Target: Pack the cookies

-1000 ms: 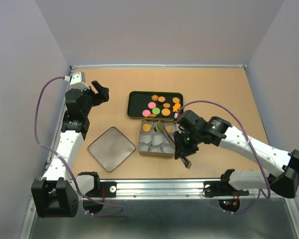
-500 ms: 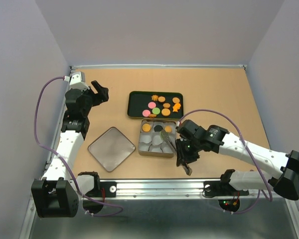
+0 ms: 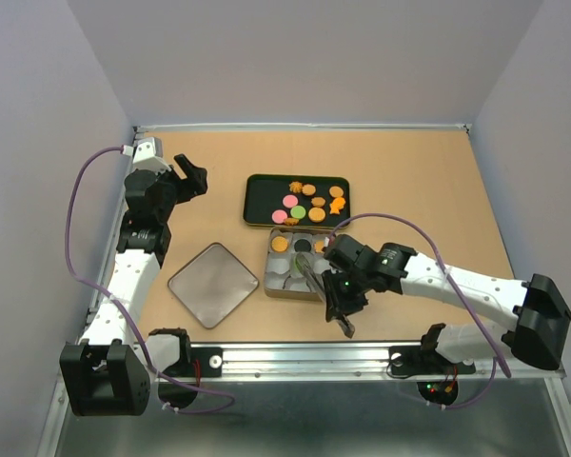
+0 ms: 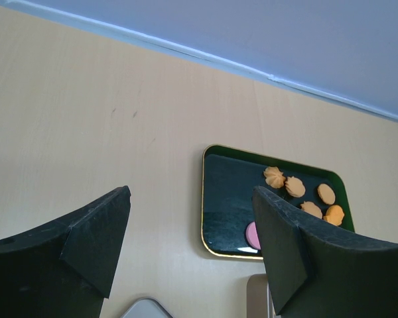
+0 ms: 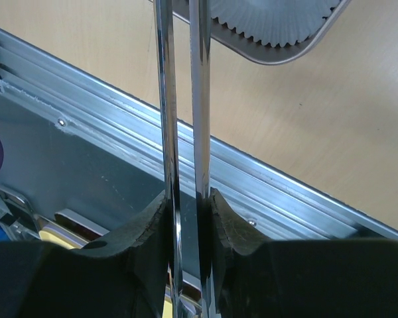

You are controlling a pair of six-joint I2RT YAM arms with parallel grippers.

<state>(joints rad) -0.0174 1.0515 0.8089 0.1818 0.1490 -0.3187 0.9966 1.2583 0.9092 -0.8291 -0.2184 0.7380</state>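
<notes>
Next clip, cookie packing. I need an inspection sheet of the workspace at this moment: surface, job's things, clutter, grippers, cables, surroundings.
Surface: tan table, no spills seen.
Job's things: cookies on the dark tray; an orange cookie and a black cookie sit in the tin box among white paper cups; the lid lies left of the box.
Clutter: nothing seen.
Grippers: left gripper open, empty, at the table's left side; right gripper shut on metal tongs, tips over the box.
Cables: left purple cable loops outside the arm; right purple cable arches near the tray's near right corner.
Surroundings: plain walls; metal rail along the near edge.
</notes>
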